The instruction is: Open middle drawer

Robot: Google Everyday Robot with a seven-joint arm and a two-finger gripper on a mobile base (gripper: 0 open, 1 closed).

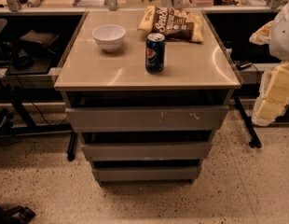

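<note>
A grey cabinet stands in the middle of the camera view with three drawer fronts stacked under its beige top. The middle drawer has a plain, flat, handleless grey front. It lies between the taller top front, which has pale flecks, and the short bottom front. A dark gap shows above each front. The gripper is partly in view. Its white and cream bulk shows at the right edge, well away from the drawers.
On the cabinet top stand a white bowl, a blue soda can and a brown-and-yellow snack bag. Dark desks with black legs and cables flank the cabinet. Speckled floor lies in front.
</note>
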